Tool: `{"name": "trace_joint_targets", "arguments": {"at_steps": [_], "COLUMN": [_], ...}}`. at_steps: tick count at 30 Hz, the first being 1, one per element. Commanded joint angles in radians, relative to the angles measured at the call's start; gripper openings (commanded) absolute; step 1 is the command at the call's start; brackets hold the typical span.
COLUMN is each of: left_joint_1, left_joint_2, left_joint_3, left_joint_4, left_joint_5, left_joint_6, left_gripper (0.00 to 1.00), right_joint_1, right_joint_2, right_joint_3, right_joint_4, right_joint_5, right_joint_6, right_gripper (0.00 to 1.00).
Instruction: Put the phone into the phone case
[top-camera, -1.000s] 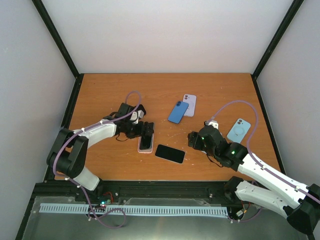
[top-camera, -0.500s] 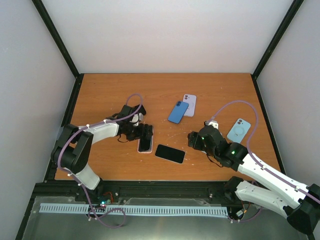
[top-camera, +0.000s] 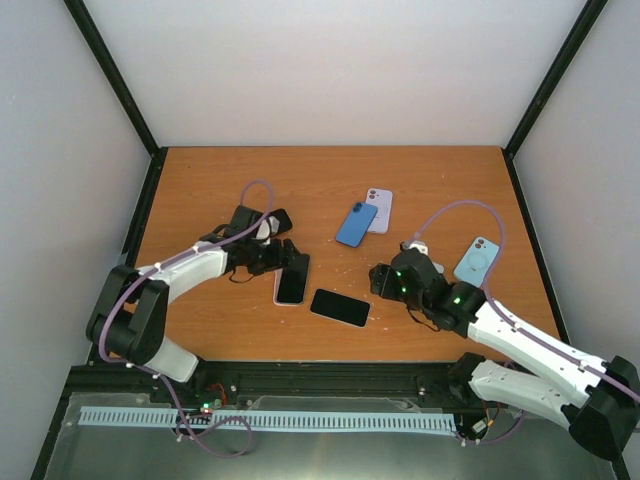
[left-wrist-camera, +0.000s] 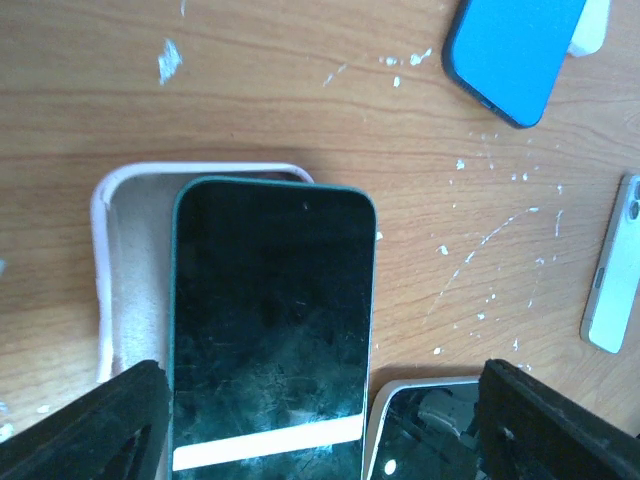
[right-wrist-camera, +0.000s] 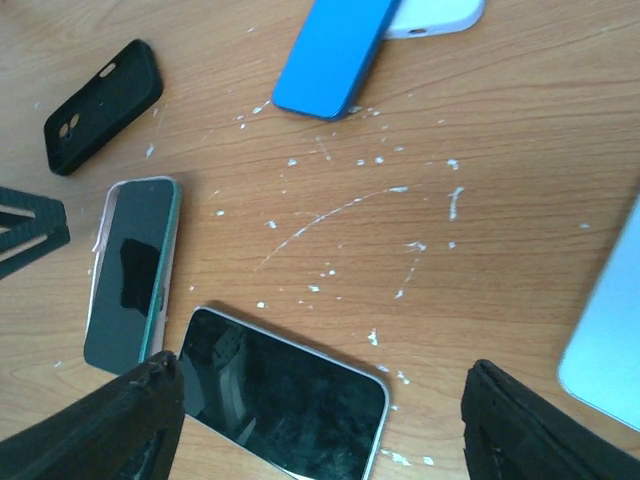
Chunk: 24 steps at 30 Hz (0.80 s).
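Note:
A dark phone with a teal rim (left-wrist-camera: 270, 320) lies screen up on an open pink case (left-wrist-camera: 130, 250), shifted right so the case's left wall and top rim show. Both also show in the top view (top-camera: 291, 282) and the right wrist view (right-wrist-camera: 130, 275). My left gripper (top-camera: 283, 254) is open just behind them, its fingers (left-wrist-camera: 90, 420) spread wide and touching nothing. A second dark phone with a white rim (right-wrist-camera: 285, 400) lies next to it (top-camera: 340, 307). My right gripper (top-camera: 384, 281) is open and empty above that phone's right end.
A black case (right-wrist-camera: 105, 105) lies behind the left gripper. A blue case (top-camera: 356, 224) overlaps a white one (top-camera: 380, 206) at centre back. A light blue case (top-camera: 477, 260) lies at the right. White specks mark the wooden table (top-camera: 200, 180).
My left gripper has drawn back off the teal-rimmed phone, which now shows more fully and lies slightly skewed on the pink case. The right arm has shifted a little left.

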Motion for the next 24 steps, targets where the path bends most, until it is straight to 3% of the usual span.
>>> {"name": "trace_joint_targets", "arguments": {"at_steps": [1, 6, 9, 13, 24], "left_joint_1": [0.087, 0.162, 0.194, 0.199, 0.199], "left_joint_2": [-0.069, -0.084, -0.067, -0.043, 0.031], "left_joint_3": [-0.052, -0.123, -0.159, -0.186, -0.188], "left_joint_4": [0.043, 0.099, 0.147, 0.231, 0.251], "left_joint_5": [0.035, 0.081, 0.135, 0.197, 0.231], "left_joint_6": [-0.005, 0.022, 0.023, 0.042, 0.079], "left_gripper": [0.78, 0.69, 0.64, 0.63, 0.57], "right_joint_1": [-0.003, -0.002, -0.001, 0.011, 0.052], "right_joint_2": [0.054, 0.184, 0.281, 0.427, 0.762], "right_joint_3": [0.014, 0.027, 0.041, 0.083, 0.238], "right_joint_4": [0.103, 0.258, 0.359, 0.429, 0.550], "right_joint_5": [-0.065, -0.176, -0.257, -0.291, -0.383], "right_joint_6": [0.000, 0.004, 0.012, 0.041, 0.051], "right_gripper": [0.72, 0.53, 0.35, 0.35, 0.34]}}
